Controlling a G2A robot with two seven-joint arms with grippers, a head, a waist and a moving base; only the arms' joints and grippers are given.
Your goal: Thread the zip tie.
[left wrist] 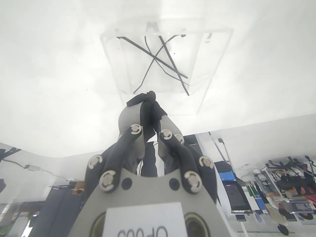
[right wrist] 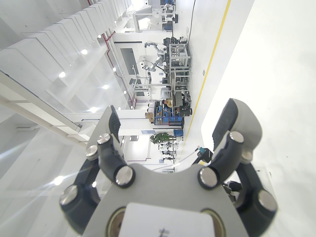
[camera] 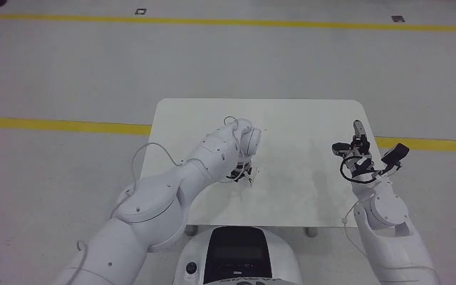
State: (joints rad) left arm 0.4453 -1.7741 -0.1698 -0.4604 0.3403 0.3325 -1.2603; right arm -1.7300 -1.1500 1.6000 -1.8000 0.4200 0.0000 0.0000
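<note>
Several black zip ties (left wrist: 165, 63) lie crossed inside a clear box (left wrist: 220, 50) on the white table (camera: 299, 121). My left gripper (left wrist: 147, 99) is shut, its tips at the near wall of the box, close to the end of one tie; whether it pinches anything I cannot tell. From above, the left gripper (camera: 244, 174) sits low over the table's left-middle. My right gripper (right wrist: 171, 112) is open with nothing between its fingers (right wrist: 226, 117). It hangs in the air at the table's right edge (camera: 358, 130).
Beyond the table on every side lies grey floor with yellow lines (camera: 71, 125). The stretch of table between the two arms (camera: 306, 171) is bare white surface.
</note>
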